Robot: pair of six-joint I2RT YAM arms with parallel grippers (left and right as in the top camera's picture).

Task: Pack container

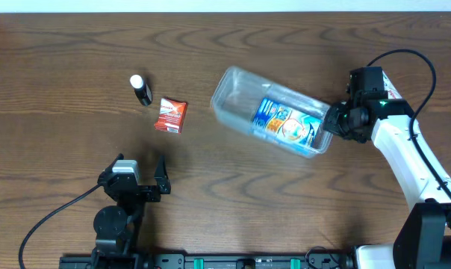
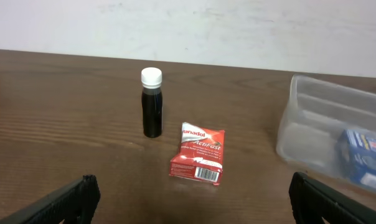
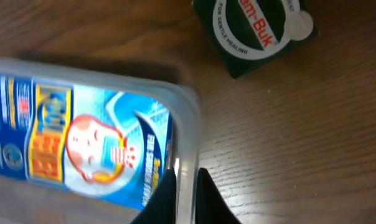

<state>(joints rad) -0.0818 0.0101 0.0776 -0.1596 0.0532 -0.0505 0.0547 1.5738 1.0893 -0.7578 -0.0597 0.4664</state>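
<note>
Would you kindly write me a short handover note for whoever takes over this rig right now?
Grippers: the left gripper is open and empty, at the front left. The right gripper is shut on the rim at the right end of the container.
Things: the container lies angled mid-table with a blue packet inside.
Done: one item packed.
Left: the dark bottle and red sachet sit on the table left of the container. A green box lies by the right gripper. All three probably go in.
</note>
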